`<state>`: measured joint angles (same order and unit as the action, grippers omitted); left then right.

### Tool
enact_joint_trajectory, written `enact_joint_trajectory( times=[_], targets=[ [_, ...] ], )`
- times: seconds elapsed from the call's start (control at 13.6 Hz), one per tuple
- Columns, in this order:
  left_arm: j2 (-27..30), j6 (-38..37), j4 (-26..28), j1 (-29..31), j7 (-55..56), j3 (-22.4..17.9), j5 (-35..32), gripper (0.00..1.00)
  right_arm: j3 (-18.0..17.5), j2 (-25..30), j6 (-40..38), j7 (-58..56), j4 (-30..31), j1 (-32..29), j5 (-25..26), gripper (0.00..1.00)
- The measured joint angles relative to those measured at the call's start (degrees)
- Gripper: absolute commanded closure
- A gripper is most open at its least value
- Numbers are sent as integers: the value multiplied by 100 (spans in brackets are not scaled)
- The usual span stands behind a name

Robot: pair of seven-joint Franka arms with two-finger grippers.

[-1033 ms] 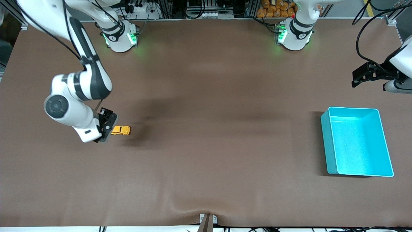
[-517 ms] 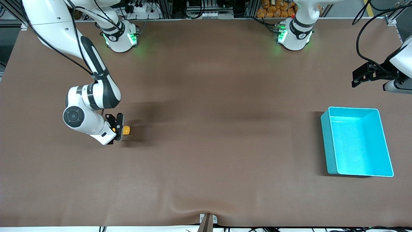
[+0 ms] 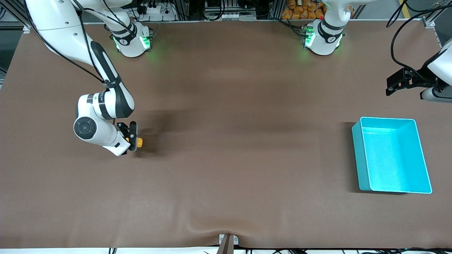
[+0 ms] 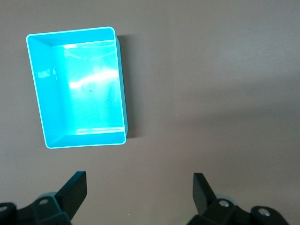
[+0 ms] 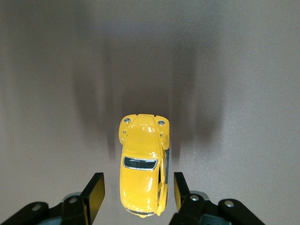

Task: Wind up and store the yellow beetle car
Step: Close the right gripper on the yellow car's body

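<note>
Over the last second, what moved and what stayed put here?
The right gripper swung toward the left arm's end of the table and now straddles the yellow beetle car, fingers open on either side and not yet closed. The car has not moved. The left gripper, open above the table, and the turquoise bin are unchanged.

Right gripper point(image 3: 133, 137) moved toward left arm's end since a second ago, closing over yellow beetle car point(image 3: 140, 142). Car was fully exposed beside gripper; now only front end shows in front view. Most of the shift came in first half second, little since. Right wrist view: fingers point(image 5: 95, 193) now flank car point(image 5: 143, 161), gaps both sides.
</note>
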<state>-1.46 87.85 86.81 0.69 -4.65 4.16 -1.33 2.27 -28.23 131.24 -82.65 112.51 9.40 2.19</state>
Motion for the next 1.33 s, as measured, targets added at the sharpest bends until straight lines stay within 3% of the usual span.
enact_joint_trajectory(
  times=[0.15,0.81,0.96,1.33],
  targets=[
    [0,0,0,0,0,0,0,0,-24,0,70,-7,4,28,0,53],
    [0,0,0,0,0,0,0,0,-28,-52,264,-5,79,84,0,61],
    [0,0,0,0,0,0,0,0,-19,-43,264,-5,77,82,0,78],
    [0,0,0,0,0,0,0,0,21,-43,261,-9,77,-11,0,79]
  ],
)
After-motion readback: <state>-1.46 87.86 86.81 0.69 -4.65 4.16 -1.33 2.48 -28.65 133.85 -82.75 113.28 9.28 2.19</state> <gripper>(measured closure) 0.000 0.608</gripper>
